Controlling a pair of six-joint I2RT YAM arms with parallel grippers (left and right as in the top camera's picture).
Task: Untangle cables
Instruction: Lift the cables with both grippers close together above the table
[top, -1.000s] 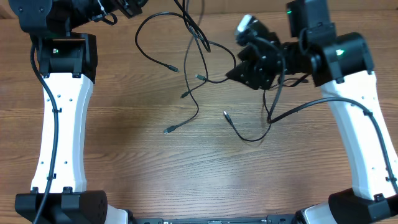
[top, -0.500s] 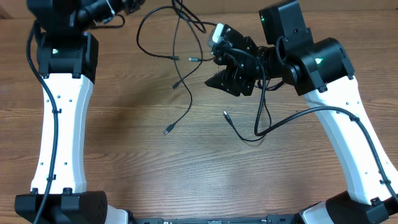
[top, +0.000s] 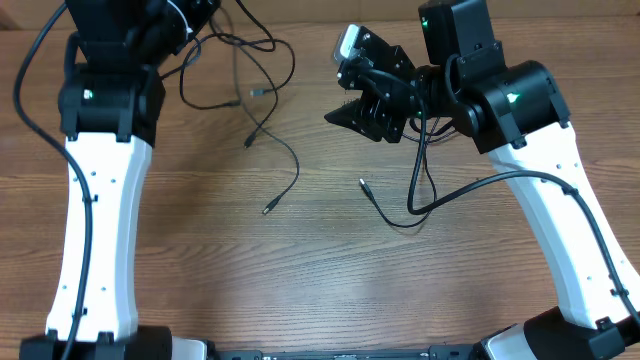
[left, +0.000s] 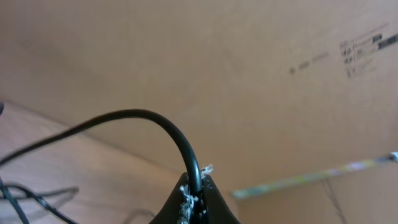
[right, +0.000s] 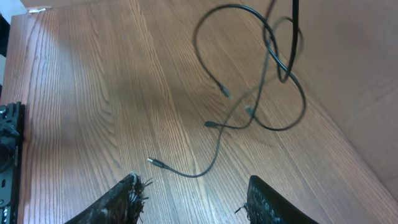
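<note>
Trailing thin black cables (top: 297, 172), left pincer (left: 194, 190) clamps one; right pincer (right: 194, 186) spread apart.

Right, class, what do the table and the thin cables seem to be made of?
The table looks like matt wood or wood-effect laminate: grain lines run across it. The cables look rubber- or plastic-sheathed, black, curving in loose loops.

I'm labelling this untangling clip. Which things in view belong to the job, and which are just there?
Job: thin black cords with silver plugs, pinched in the left pincer; lone thin black cord near the open right pincer.
Not job: thick black arm cable; brown cardboard wall; wooden table.
</note>
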